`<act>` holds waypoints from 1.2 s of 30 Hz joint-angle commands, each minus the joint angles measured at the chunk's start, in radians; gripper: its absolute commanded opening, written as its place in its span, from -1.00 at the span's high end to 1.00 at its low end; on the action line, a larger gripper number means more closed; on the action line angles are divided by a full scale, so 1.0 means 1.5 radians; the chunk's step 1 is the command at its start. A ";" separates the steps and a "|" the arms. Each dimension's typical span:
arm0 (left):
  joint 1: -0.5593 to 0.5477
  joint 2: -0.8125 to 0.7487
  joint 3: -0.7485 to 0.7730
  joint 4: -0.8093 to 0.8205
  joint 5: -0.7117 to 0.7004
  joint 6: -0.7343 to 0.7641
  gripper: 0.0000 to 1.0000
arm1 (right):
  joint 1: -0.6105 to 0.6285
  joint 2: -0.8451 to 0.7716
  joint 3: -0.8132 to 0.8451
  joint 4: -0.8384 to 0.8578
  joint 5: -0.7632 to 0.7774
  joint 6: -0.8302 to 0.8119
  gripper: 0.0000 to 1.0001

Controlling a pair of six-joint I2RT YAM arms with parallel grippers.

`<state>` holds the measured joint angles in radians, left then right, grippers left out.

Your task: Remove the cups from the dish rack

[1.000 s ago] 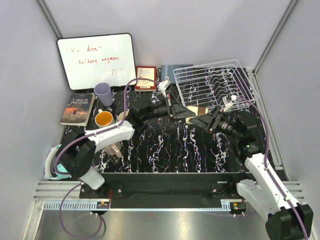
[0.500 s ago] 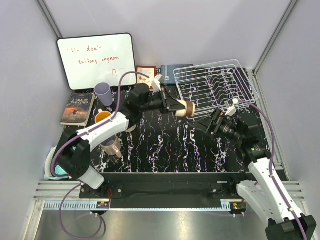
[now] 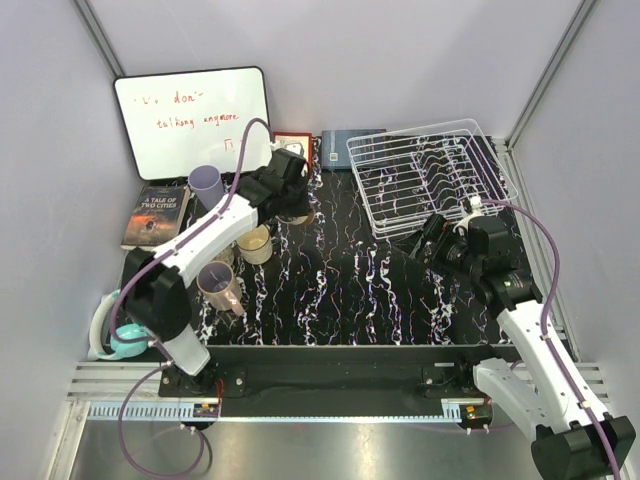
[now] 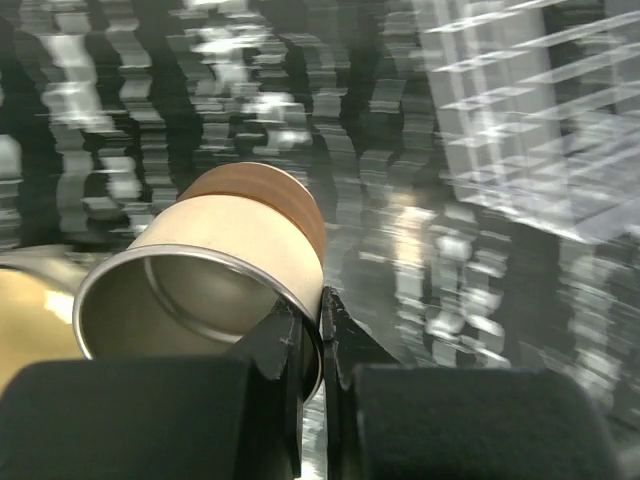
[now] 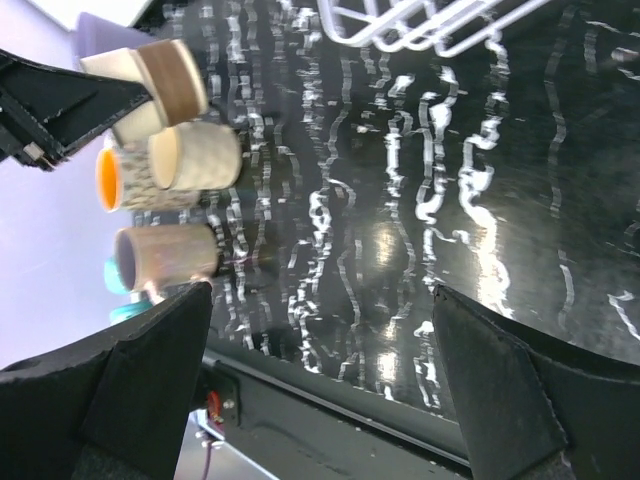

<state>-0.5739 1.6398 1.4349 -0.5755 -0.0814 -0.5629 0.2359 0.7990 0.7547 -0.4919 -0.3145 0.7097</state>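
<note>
- Your left hand (image 4: 318, 312) pinches the cream cup (image 4: 215, 250) by its rim, left of the dish rack (image 3: 425, 170).
- Your right hand (image 5: 320, 292) is spread, just on the dish rack's near side.

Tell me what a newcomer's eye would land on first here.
The left gripper is shut on the rim of a cream cup with a brown base, beside the other cups on the left of the black marbled mat. At the back right stands the white wire dish rack with no cup visible in it, and the right gripper hangs open in front of it.
</note>
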 commanded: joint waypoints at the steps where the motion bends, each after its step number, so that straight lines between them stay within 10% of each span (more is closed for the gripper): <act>1: 0.013 0.082 0.093 -0.100 -0.181 0.082 1.00 | 0.003 0.006 0.032 -0.025 0.046 -0.021 -0.94; 36: 0.212 0.334 0.304 -0.188 -0.157 0.031 1.00 | 0.003 0.055 0.074 -0.036 0.049 -0.081 -0.93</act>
<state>-0.2646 2.1239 1.8278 -0.8368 -0.3206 -0.5064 0.2359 0.8841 0.8200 -0.5529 -0.2699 0.6140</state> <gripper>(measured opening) 0.061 0.962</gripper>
